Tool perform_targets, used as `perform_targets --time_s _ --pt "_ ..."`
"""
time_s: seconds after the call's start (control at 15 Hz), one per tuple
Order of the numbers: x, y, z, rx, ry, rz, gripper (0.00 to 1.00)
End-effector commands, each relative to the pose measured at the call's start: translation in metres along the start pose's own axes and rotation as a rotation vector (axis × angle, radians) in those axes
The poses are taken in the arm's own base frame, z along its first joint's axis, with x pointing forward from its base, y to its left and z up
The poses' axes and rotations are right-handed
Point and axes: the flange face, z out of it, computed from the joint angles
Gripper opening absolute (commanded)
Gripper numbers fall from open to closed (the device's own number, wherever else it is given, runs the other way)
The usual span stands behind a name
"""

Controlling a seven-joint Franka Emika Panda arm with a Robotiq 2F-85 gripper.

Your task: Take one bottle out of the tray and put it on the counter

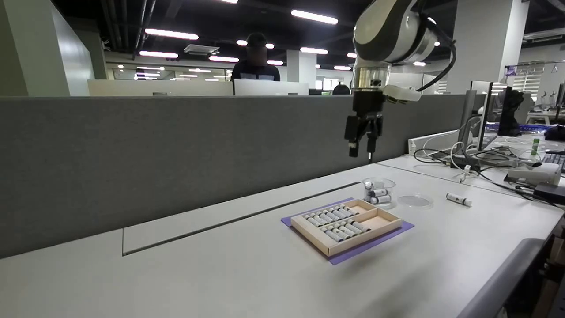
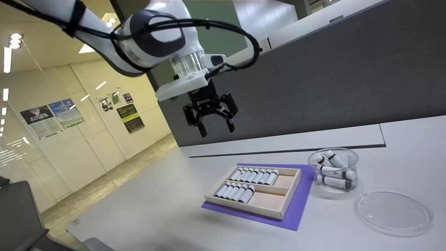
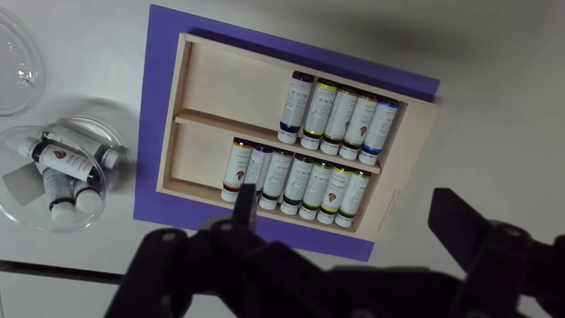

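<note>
Tool point(image 2: 217, 129) hangs spread, holding nothing. Tray point(image 3: 238, 84) sits on purple sheet point(image 3: 154, 110), two rows of bottles point(image 3: 298, 182) inside. Loose bottle point(image 1: 459, 199) lies well apart on the surface point(image 1: 220, 265): if that's the pick, job's done; if not, everything's left.

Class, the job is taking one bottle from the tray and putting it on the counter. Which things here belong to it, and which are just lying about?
Job:
tray
bottles in the tray
counter
gripper
lone bottle on the counter, perhaps already taken out

Lying about:
transparent cup
bottles in the cup
transparent round dish
purple sheet under the tray
</note>
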Motion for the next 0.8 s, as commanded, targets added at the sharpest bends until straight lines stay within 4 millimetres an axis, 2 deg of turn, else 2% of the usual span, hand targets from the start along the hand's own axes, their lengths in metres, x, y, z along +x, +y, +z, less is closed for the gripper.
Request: perform_targets --time_s 0.0,0.4,0.73 --pt "0.021 0.013 0.034 0.008 -0.057 -0.001 1.00" --pt "0.020 0.019 0.079 0.020 -0.147 -0.002 1.00" --pt "0.008 0.038 0.106 0.005 -0.135 0.012 1.00"
